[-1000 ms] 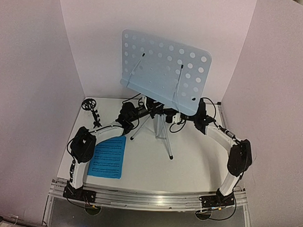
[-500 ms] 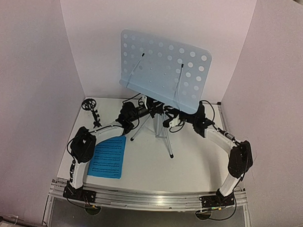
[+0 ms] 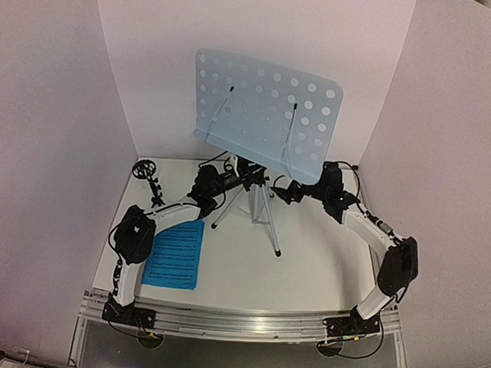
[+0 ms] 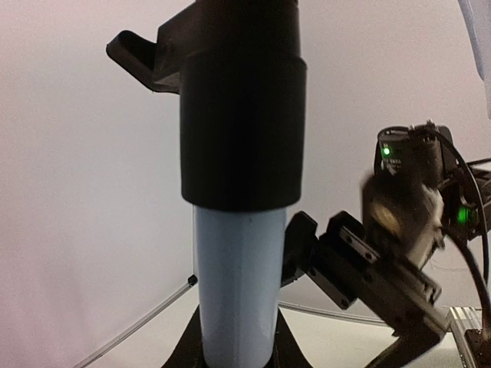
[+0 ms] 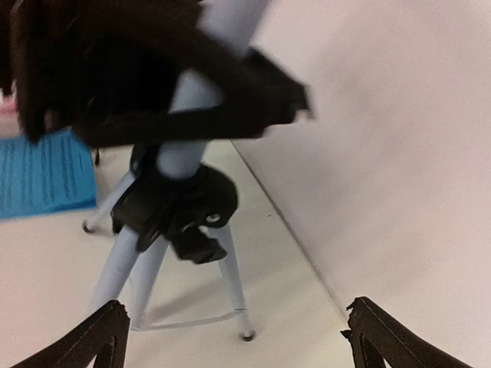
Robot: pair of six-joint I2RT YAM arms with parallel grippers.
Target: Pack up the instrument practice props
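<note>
The stand, with its perforated pale-blue desk (image 3: 264, 110) and silver tripod legs (image 3: 264, 217), is upright at the middle back of the table. My left gripper (image 3: 244, 177) is shut on its pale-blue post (image 4: 234, 284), just under the black collar (image 4: 242, 115). My right gripper (image 3: 284, 190) hangs just right of the post, open and holding nothing; in its wrist view the right gripper (image 5: 238, 337) faces the tripod's black hub (image 5: 180, 203). A blue music sheet (image 3: 176, 254) lies flat at front left. The small black tripod mic stand (image 3: 149, 179) is upright at back left.
White walls close the table in at the back and on both sides. A metal rail (image 3: 241, 321) runs along the near edge by the arm bases. The tripod's long front leg (image 3: 269, 233) reaches out over the table's middle.
My right gripper has opened and drawn back to the right, away from the stand's post. The left gripper and the stand have stayed where they were.
</note>
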